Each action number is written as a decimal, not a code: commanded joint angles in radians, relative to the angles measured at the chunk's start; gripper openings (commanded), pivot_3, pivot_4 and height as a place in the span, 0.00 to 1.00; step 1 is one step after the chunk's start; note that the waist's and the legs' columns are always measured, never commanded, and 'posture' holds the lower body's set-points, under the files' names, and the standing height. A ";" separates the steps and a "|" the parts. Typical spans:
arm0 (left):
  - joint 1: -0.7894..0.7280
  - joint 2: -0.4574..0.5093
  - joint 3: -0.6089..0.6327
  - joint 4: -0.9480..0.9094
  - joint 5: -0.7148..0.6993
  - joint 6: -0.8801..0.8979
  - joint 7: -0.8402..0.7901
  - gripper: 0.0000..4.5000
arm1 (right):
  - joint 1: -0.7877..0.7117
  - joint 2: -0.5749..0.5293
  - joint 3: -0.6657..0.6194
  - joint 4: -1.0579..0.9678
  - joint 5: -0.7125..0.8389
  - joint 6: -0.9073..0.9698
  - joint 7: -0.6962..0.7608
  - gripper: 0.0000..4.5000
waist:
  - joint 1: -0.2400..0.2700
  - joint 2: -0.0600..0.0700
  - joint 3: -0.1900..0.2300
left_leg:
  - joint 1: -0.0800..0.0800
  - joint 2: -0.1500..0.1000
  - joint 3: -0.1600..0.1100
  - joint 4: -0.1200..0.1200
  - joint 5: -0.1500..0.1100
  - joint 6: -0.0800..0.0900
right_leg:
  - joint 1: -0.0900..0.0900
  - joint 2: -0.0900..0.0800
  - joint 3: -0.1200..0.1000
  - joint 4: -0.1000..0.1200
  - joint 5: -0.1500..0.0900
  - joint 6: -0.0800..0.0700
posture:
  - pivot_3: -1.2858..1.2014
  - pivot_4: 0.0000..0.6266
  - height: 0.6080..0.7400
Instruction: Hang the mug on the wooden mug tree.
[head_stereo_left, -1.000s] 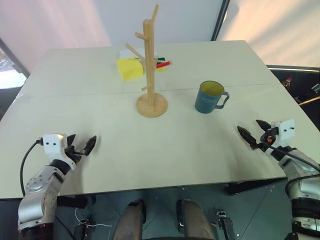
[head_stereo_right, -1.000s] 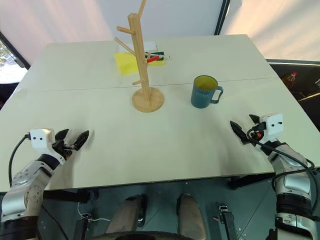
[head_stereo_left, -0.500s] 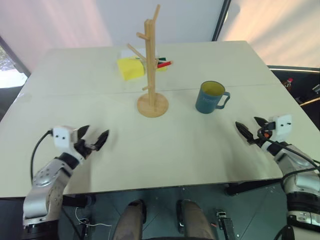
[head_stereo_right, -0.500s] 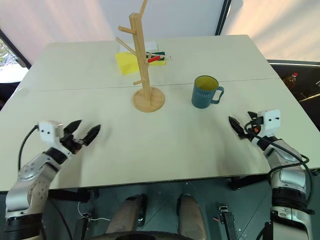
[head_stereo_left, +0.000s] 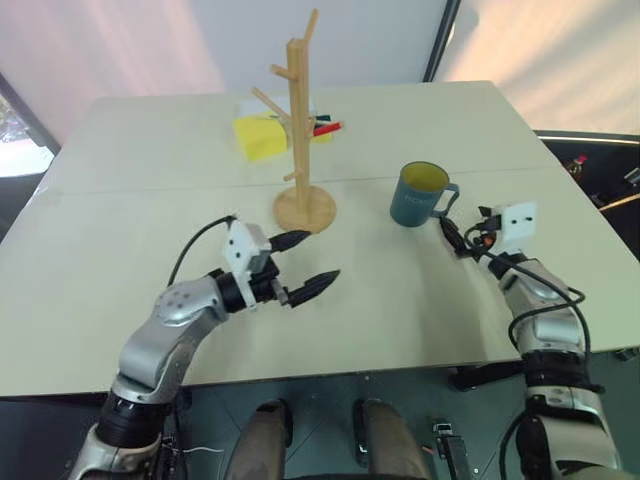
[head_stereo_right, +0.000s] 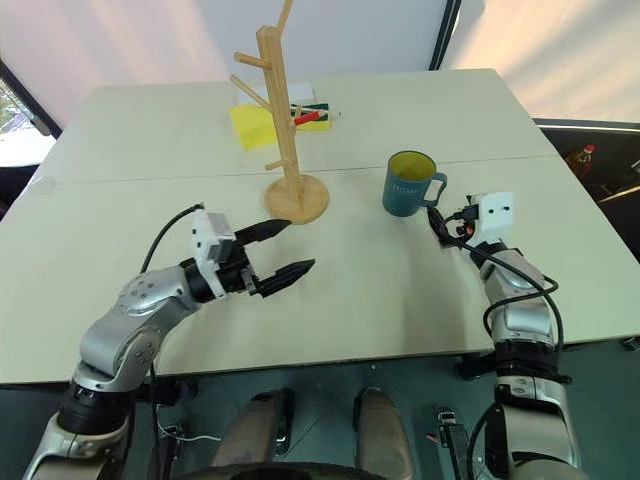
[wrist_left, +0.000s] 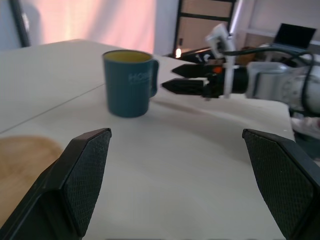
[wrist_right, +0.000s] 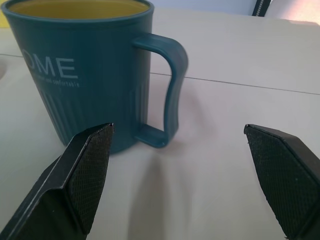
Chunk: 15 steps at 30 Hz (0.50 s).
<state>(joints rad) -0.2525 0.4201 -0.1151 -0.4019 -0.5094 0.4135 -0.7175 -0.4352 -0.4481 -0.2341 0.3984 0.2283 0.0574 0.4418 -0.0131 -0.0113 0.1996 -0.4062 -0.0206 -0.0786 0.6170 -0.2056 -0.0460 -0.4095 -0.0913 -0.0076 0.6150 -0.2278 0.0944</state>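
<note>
Teal mug (head_stereo_left: 419, 195) beside right end effector (head_stereo_left: 452, 236)

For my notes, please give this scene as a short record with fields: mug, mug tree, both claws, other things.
mug: upright on the table, handle toward the right claw
mug tree: standing, pegs bare
right claw: open, beside the handle, not touching
left claw: open, holds nothing, near the tree base
other: yellow pad behind the tree

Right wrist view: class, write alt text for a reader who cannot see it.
A teal mug with a yellow-green inside stands upright on a pale table, its loop handle facing the open space between the right gripper's wide-open black jaws.
</note>
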 joint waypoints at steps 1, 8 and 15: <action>-0.032 -0.002 -0.029 -0.042 0.009 0.006 -0.008 1.00 | -0.046 0.001 -0.006 0.046 -0.019 -0.047 -0.024 0.96 | 0.000 0.000 0.000 | 0.000 0.000 0.000 0.000 0.000 0.000 | 0.000 0.000 0.000 0.000 0.000 0.000 | 0.52 0.24 1.00; -0.043 -0.004 -0.033 -0.044 0.017 0.008 0.000 1.00 | -0.121 0.003 -0.010 0.184 -0.029 -0.099 -0.049 0.96 | -0.004 0.000 0.000 | 0.001 0.000 0.000 0.000 0.000 0.000 | 0.000 0.001 0.001 0.001 0.000 0.000 | 0.52 0.24 1.00; -0.045 -0.017 -0.022 -0.045 0.010 0.014 0.009 1.00 | -0.189 0.006 0.000 0.314 -0.045 -0.149 -0.050 0.96 | -0.004 0.000 0.000 | 0.001 0.000 0.000 0.000 0.000 0.000 | 0.000 0.001 0.001 0.001 0.000 0.000 | 0.52 0.24 1.00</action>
<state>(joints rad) -0.2839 0.4074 -0.1461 -0.4112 -0.4899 0.4294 -0.7112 -0.5926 -0.4418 -0.2314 0.7026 0.1860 -0.0600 0.3949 -0.0168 -0.0113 0.1997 -0.4051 -0.0204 -0.0787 0.6168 -0.2054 -0.0458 -0.4094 -0.0900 -0.0062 0.6163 -0.2279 0.0947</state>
